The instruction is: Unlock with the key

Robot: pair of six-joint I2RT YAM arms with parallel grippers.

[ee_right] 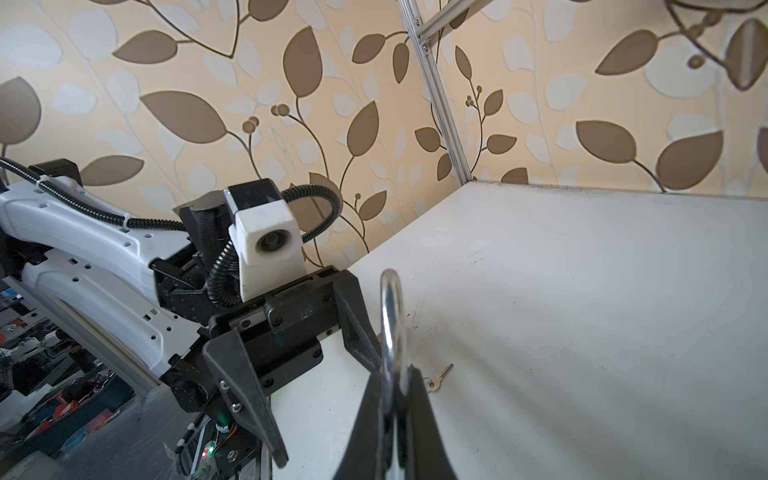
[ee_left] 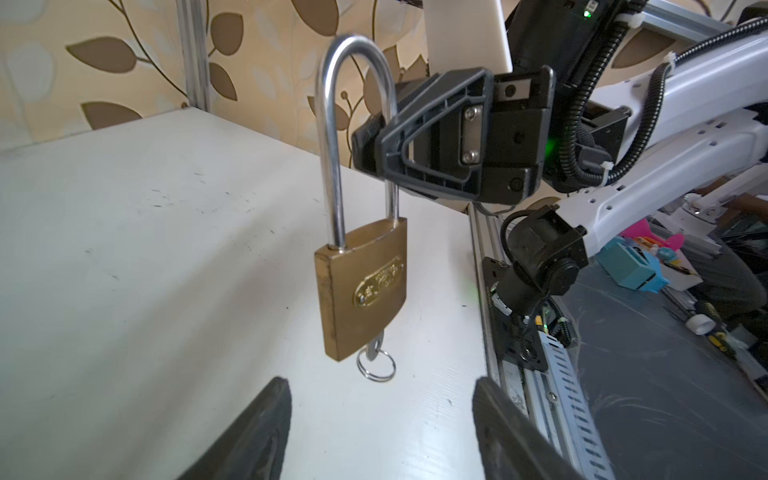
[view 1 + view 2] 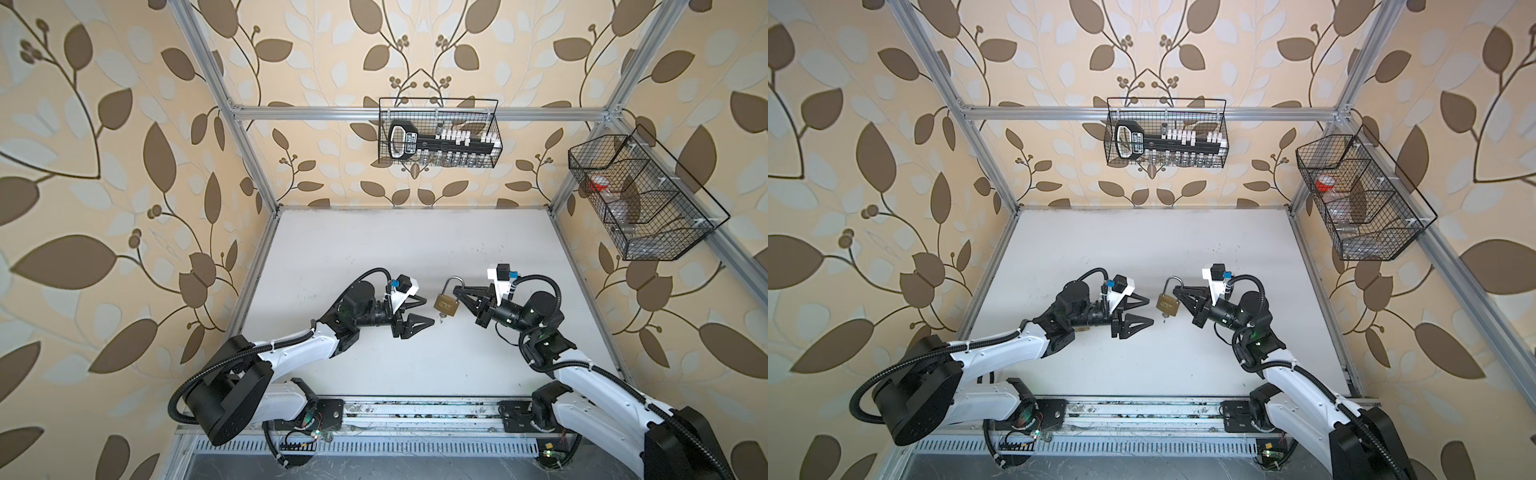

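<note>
Right tool [image 3: 457, 291] has its jaws pressed tight on the silver shackle [image 2: 327, 145]. The brass padlock [image 3: 446, 306] hangs upright from it, lifted clear of the white bench [image 3: 374, 249], around mid-bench in both top views. Both legs of the shackle sit down in the lock body.

Across from it, just beside the lock, the left tool [image 3: 427, 310] has its jaws spread wide, with nothing between them.

The small key [image 1: 441, 375] is still in the bottom of the lock. In both top views it hangs right under the padlock, between the two tools. In the left wrist view its ring dangles below the lock.
</note>
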